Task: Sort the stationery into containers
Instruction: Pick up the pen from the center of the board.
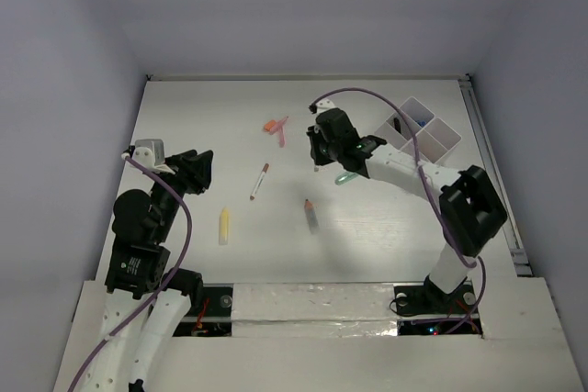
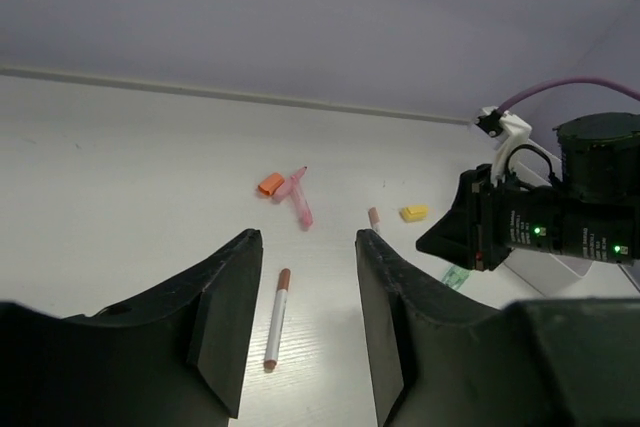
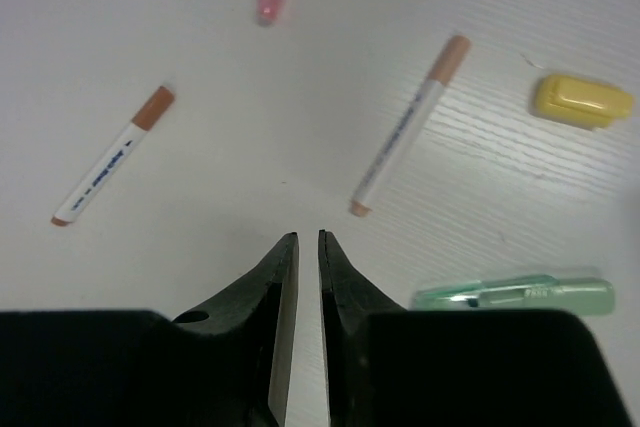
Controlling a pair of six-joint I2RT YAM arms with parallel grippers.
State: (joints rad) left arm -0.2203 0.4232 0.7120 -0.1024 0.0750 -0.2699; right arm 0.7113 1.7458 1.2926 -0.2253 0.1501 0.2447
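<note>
Left gripper [image 2: 308, 242]: released. The fingers stand partly apart with nothing between them, over the left part of the table [image 1: 184, 107].
Right gripper [image 3: 308, 239]: clenched on nothing. The fingers leave only a thin slit. It sits over mid-table, left of the tray.
Organiser tray [image 1: 447, 138]: far right of the table, set diagonally, divided by thin walls.
Brown-capped pen [image 1: 260, 181]: flat on the table between the two grippers. Long axis runs near to far, with the cap at the far end, leaning slightly right.
Tan-capped pen [image 3: 410, 127]: flat, just ahead of the right fingertips. In the right wrist view the cap points to the upper right.
Yellow tube [image 1: 223, 225]: flat, near left. Long axis runs near to far, narrow end far.
Orange-capped grey tube [image 1: 311, 216]: flat, near centre. Long axis runs near to far, cap at the far end.
Pink pen [image 1: 281, 131]: far centre, long axis roughly near to far.
Orange bit [image 1: 270, 124]: at the pink pen's left side. Cannot tell whether the two touch.
Yellow bit [image 3: 582, 100]: flat, near the tan cap but apart from it.
Green piece [image 3: 515, 293]: flat, right of the right fingers. Long axis runs across the right wrist view.
Hidden or unclear:
- The right arm and its purple cable [image 1: 418, 149] cross the tray.
- Something blue and something dark lie in its far compartments, too small to identify.
- The gripper body cuts off the green piece's lower edge in the right wrist view.
- The tan-capped pen is mostly covered by the right gripper in the top view.
- The pink pen is cut off by the top edge of the right wrist view.
</note>
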